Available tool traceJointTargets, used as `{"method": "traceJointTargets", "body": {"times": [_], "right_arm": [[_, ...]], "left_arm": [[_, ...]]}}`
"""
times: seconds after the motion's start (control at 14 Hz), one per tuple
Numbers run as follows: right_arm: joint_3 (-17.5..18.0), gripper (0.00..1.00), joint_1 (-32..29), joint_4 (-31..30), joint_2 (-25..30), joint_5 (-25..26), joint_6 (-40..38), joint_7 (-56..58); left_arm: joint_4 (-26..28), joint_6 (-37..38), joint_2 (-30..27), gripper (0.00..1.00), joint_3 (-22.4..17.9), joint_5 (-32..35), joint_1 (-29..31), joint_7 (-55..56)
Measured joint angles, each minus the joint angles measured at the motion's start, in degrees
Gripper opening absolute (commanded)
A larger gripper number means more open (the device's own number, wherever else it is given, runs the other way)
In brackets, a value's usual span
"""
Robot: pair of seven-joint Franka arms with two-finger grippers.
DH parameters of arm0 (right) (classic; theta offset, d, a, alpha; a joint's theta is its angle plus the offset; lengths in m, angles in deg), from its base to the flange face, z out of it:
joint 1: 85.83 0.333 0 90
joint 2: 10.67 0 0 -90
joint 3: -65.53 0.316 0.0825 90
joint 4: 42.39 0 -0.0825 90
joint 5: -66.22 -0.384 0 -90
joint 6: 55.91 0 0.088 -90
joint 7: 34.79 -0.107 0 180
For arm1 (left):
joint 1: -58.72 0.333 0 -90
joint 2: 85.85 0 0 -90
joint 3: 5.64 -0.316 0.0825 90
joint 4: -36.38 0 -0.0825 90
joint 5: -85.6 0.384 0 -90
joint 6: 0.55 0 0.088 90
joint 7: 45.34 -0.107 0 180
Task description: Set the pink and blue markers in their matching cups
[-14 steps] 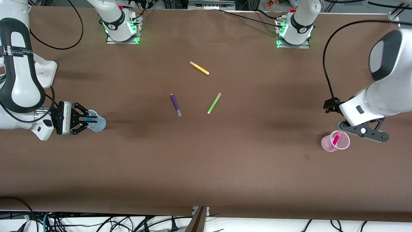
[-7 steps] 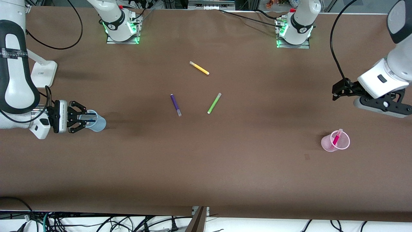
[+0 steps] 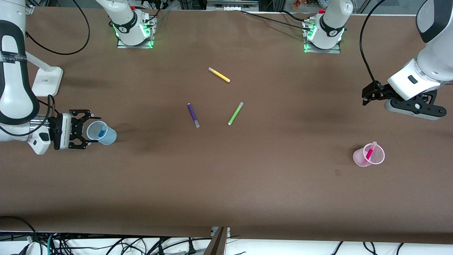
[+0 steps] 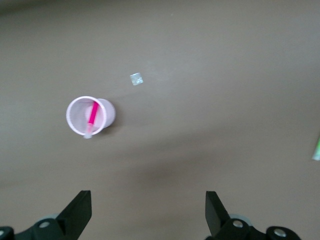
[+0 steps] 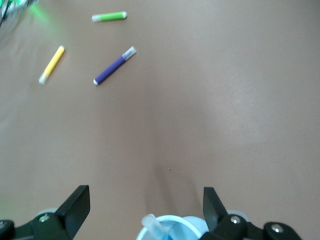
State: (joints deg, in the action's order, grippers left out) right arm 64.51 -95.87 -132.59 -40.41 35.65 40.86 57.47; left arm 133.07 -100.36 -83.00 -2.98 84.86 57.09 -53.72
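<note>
The pale blue cup [image 3: 108, 136] stands near the right arm's end of the table with the blue marker [image 3: 102, 132] leaning inside it. My right gripper [image 3: 91, 129] is open, its fingers apart on either side of the cup's rim. In the right wrist view the blue cup [image 5: 172, 226] and the marker's pale cap [image 5: 151, 223] sit just under my right gripper [image 5: 145, 194]. The pale pink cup [image 3: 361, 157] holds the pink marker [image 3: 370, 152] near the left arm's end. My left gripper [image 3: 368, 95] is open and empty, up over bare table. The left wrist view shows the pink cup [image 4: 107, 112], the pink marker [image 4: 93, 114] and my left gripper [image 4: 147, 197].
A purple pen [image 3: 193, 115], a lime green pen [image 3: 235, 113] and a yellow pen [image 3: 219, 74] lie mid-table; they also show in the right wrist view [image 5: 115, 66], [image 5: 109, 16], [image 5: 52, 64]. A small pale patch [image 4: 136, 79] marks the table near the pink cup.
My right gripper has opened, let the blue marker drop into the blue cup, and drawn back a little. My left gripper has lifted away from the pink cup toward the robots' bases.
</note>
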Motion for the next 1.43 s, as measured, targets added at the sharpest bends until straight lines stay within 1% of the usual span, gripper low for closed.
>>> {"method": "traceJointTargets", "body": {"times": [0.14, 0.36, 0.57, 0.71, 0.86, 1.14, 1.36, 1.43], "right_arm": [[0.00, 1.00, -0.01, 2.39, 0.68, 0.13, -2.07, -8.15], [0.00, 1.00, -0.12, 5.09, 1.05, 1.50, -4.71, -20.59], [0.53, 1.00, 0.10, 9.19, 1.06, 6.98, -7.68, -34.84], [0.86, 1.00, 1.50, 11.82, 1.12, 10.65, -10.40, -43.51], [0.98, 1.00, 3.53, 13.31, 1.64, 14.72, -11.37, -51.28], [1.05, 1.00, 7.55, 13.35, 5.46, 22.30, -13.24, -68.78], [1.29, 1.00, 10.19, 10.15, 10.44, 27.43, -14.44, -82.10], [1.61, 1.00, 10.65, 8.66, 12.39, 28.37, -14.66, -85.61]], "left_arm": [[0.00, 0.00, -0.05, 1.00, -0.30, -1.62, 0.56, -0.01], [-0.02, 0.52, -0.20, 1.00, -0.34, -1.66, 1.96, -2.41], [-0.32, 1.09, -0.47, 1.00, -0.37, -1.66, 4.04, -4.34], [-0.34, 1.12, -0.57, 1.00, -0.35, -1.67, 4.27, -4.48], [-0.34, 1.14, -0.59, 1.00, -0.24, -1.67, 4.26, -4.48], [-0.34, 1.26, -0.61, 1.00, -0.18, -1.65, 4.26, -4.64], [-0.34, 1.71, -0.65, 1.00, 0.11, -1.41, 4.26, -4.85], [-0.34, 1.79, -0.67, 1.00, 0.23, -1.41, 4.26, -4.85]]}}
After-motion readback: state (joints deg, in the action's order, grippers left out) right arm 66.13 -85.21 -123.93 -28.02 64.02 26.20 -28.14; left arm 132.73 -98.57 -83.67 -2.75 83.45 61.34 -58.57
